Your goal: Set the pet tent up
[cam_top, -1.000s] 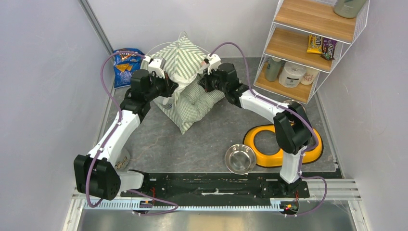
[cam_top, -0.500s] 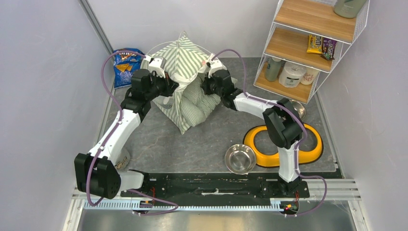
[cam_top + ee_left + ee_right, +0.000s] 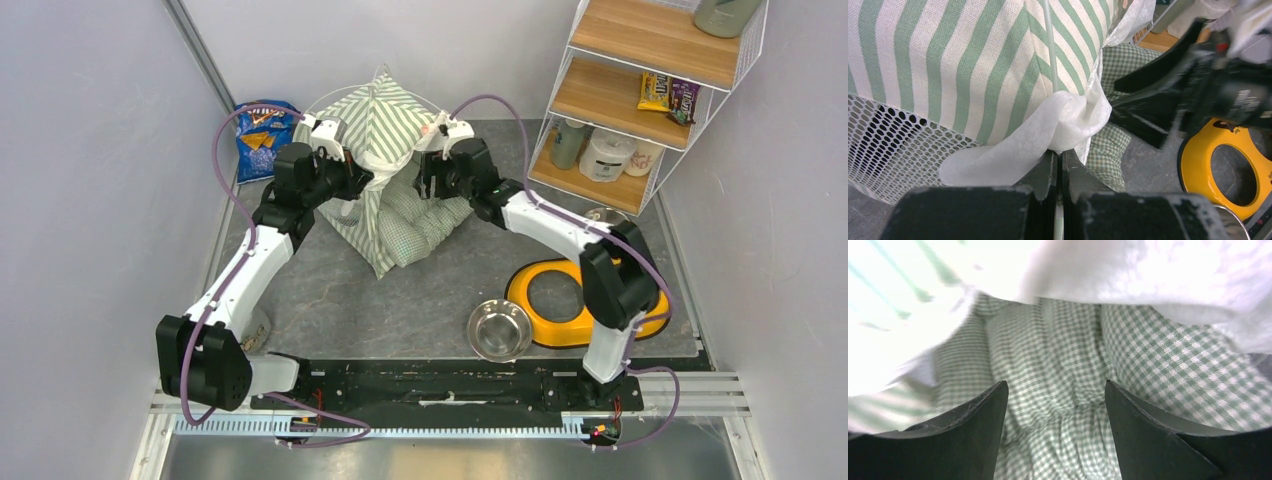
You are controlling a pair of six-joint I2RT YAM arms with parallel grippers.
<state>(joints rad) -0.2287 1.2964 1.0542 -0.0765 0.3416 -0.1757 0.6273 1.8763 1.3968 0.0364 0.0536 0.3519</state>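
Beside the cushion (image 3: 1105,150), left gripper (image 3: 1058,154) pinches the pet tent (image 3: 948,60).

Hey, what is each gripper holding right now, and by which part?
Left gripper pinches the tent by its bunched white flap. Right gripper is open over the cushion, holding nothing.

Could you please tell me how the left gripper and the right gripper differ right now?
The left gripper is shut, pinching a white fabric fold of the pet tent; the right gripper is open and holds nothing. The left gripper faces the tent's striped wall, while the right gripper points at the green checked cushion under the tent's white edge. Both are at the tent's opening, close together.
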